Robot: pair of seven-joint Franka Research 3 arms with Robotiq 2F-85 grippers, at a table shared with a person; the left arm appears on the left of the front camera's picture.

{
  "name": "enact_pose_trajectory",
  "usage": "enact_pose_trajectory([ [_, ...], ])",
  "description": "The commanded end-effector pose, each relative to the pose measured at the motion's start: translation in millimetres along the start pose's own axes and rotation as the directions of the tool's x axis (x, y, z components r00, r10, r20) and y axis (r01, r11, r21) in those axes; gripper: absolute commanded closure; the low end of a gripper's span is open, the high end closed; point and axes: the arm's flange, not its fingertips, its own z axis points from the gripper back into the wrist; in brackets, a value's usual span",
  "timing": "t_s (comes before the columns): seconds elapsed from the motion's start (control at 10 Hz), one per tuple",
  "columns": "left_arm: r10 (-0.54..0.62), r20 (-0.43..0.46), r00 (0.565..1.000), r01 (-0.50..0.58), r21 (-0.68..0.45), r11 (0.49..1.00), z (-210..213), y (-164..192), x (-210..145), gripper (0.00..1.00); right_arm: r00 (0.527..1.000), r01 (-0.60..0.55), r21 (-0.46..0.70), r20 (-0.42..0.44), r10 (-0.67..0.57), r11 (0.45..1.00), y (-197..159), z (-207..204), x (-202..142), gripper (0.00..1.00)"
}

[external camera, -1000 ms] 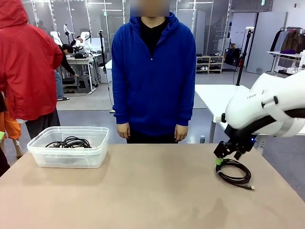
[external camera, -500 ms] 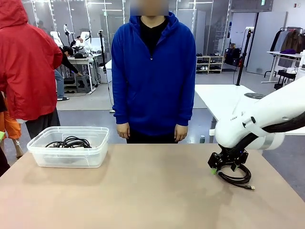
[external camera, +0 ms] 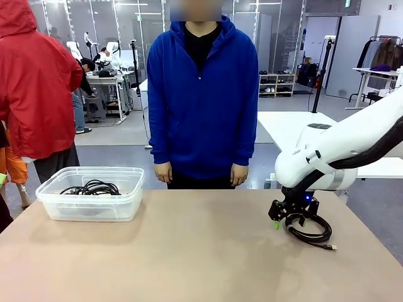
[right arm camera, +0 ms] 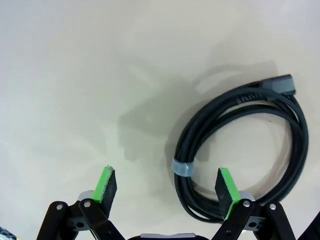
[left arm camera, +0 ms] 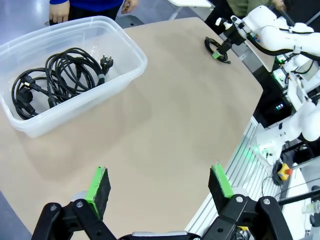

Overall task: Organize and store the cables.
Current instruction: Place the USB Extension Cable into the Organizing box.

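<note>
A coiled black cable (external camera: 310, 230) lies on the tan table at the right; in the right wrist view the coil (right arm camera: 240, 150) carries a grey band and a plug at the top right. My right gripper (external camera: 281, 218) hangs open low over the coil's left edge, its green pads (right arm camera: 224, 186) straddling the banded part without touching. Several more coiled cables (left arm camera: 55, 80) rest inside the clear plastic bin (external camera: 50, 204) at the left. My left gripper (left arm camera: 160, 187) is open high above the table with nothing between its fingers.
A person in a blue hoodie (external camera: 201, 94) stands at the far table edge, hands at their sides. Someone in a red jacket (external camera: 31, 82) stands at the far left. Bare tabletop (external camera: 189, 245) spreads between bin and coil.
My right arm has shifted left and lowered, bringing its gripper from above the coil's upper left down to its left edge. The cable and bin have stayed put.
</note>
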Motion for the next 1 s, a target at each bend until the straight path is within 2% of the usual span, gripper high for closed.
enact_pose_trajectory([
  [0.0,0.014,0.026,1.0,-0.014,0.012,1.0,-1.7,-1.2,2.4,0.0,0.999,0.03,-0.006,-0.023,-0.03,1.0,8.2,-11.8,11.3,0.0],
  [0.2,0.014,0.026,1.0,-0.014,0.012,1.0,-1.7,-1.2,2.4,0.0,0.999,0.039,0.002,-0.028,-0.039,0.999,7.8,-18.5,10.8,0.0],
  [0.3,0.014,0.026,1.0,-0.014,0.012,1.0,-1.7,-1.2,2.4,0.0,0.999,0.04,0.003,-0.032,-0.04,0.999,6.4,-17.7,8.7,0.39],
  [0.4,0.014,0.026,1.0,-0.014,0.012,1.0,-1.7,-1.2,2.4,0.0,0.998,0.045,0.003,-0.035,-0.045,0.999,4.9,-17.2,7.2,0.6],
  [0.5,0.014,0.026,1.0,-0.014,0.012,1.0,-1.7,-1.2,2.4,0.0,0.998,0.046,0.004,-0.034,-0.046,0.999,3.7,-15.6,6.2,0.99],
  [0.8,0.014,0.026,1.0,-0.014,0.012,1.0,-1.7,-1.2,2.4,0.0,0.998,0.057,-0.021,-0.038,-0.058,0.998,6.5,-15.5,7.4,1.0],
  [0.9,0.014,0.026,1.0,-0.014,0.012,1.0,-1.7,-1.2,2.4,0.0,0.997,0.061,-0.03,-0.037,-0.062,0.998,7.2,-13.3,8.0,0.97],
])
